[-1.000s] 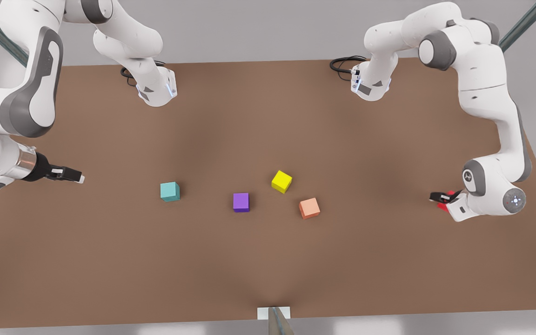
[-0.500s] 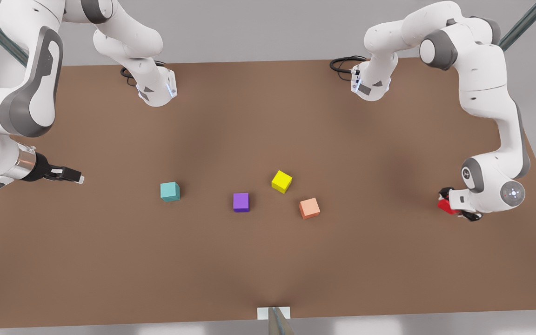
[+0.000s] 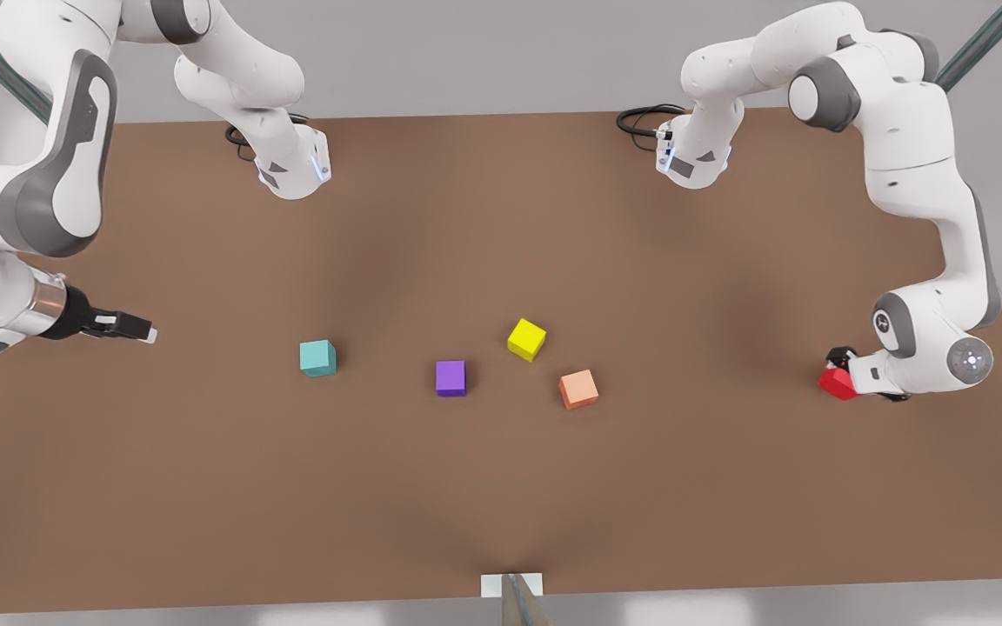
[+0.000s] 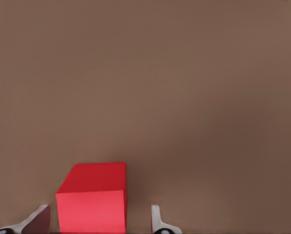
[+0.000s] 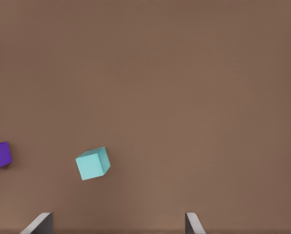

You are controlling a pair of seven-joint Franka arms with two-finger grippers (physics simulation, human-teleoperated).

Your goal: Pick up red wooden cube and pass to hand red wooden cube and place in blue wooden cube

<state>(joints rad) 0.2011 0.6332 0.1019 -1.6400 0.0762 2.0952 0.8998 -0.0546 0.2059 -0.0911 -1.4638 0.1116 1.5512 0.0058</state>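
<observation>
The left tool (image 3: 840, 376) is at the front view's right, low over the brown counter (image 3: 501, 487). The red cube (image 3: 838, 383) sits between its fingers. In the left wrist view the cube (image 4: 92, 197) is close to one finger (image 4: 35, 220), and there is a gap between the cube and the other finger. The fingers are spread a bit wider than the cube, so they are around it but not squeezing it. I cannot tell if the cube rests on the counter or is just above it.

The right tool (image 3: 143, 331) waits at the front view's left, above the counter. Its two fingers (image 5: 40, 223) are spread wide with nothing between them. The blue cube (image 3: 317, 357) sits on the counter near it, toward the middle.

In the middle of the counter are a purple cube (image 3: 450, 378), a yellow cube (image 3: 526, 339) and an orange cube (image 3: 578, 389). They sit near each other but do not touch. The red cube is well apart from all of them.
</observation>
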